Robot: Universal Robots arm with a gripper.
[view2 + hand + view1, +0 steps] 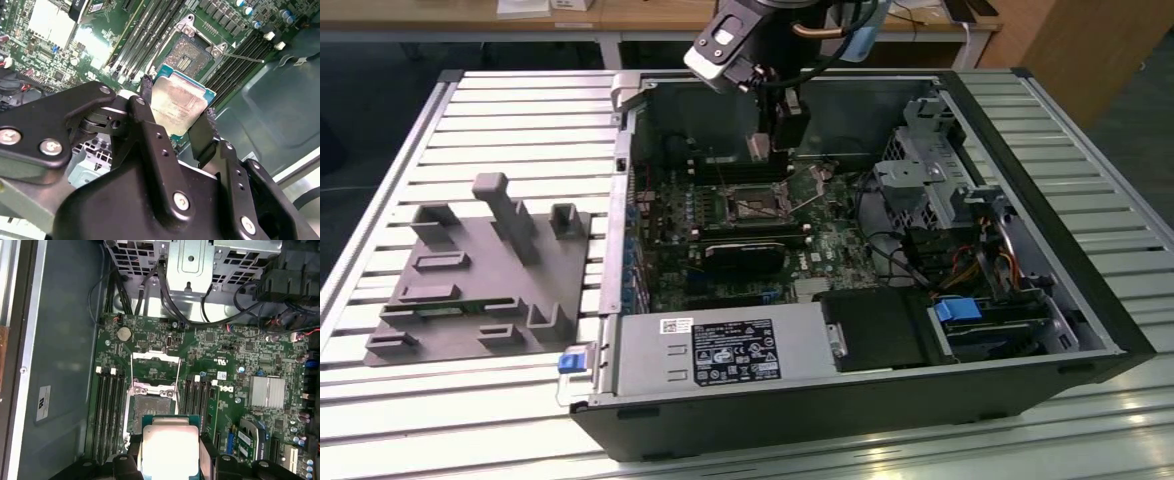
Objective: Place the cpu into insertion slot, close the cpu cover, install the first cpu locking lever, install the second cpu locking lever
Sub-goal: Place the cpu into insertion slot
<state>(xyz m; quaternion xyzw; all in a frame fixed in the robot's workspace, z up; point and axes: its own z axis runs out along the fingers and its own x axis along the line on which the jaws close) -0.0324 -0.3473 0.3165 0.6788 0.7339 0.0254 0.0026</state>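
My gripper (767, 138) hangs above the open computer case, shut on the cpu (179, 102), a flat square chip with a dull silver top on a green edge. Black fingers (146, 89) clamp two opposite sides of it. In the first wrist view the cpu (169, 447) hovers just short of the insertion slot (150, 407), a dark square socket with a silver rim and nothing in it. The cpu cover (155, 356) stands flipped open on the socket's far side. A thin wire locking lever (245, 58) sticks out beside the insertion slot (191, 54).
Long black memory slots (107, 410) flank the socket on the green board. A drive cage (927, 170) with cables and a power supply (707, 350) fill the case's other sides. A long black block (747, 255) lies near the socket. A grey fixture plate (480, 270) sits outside, at the exterior view's left.
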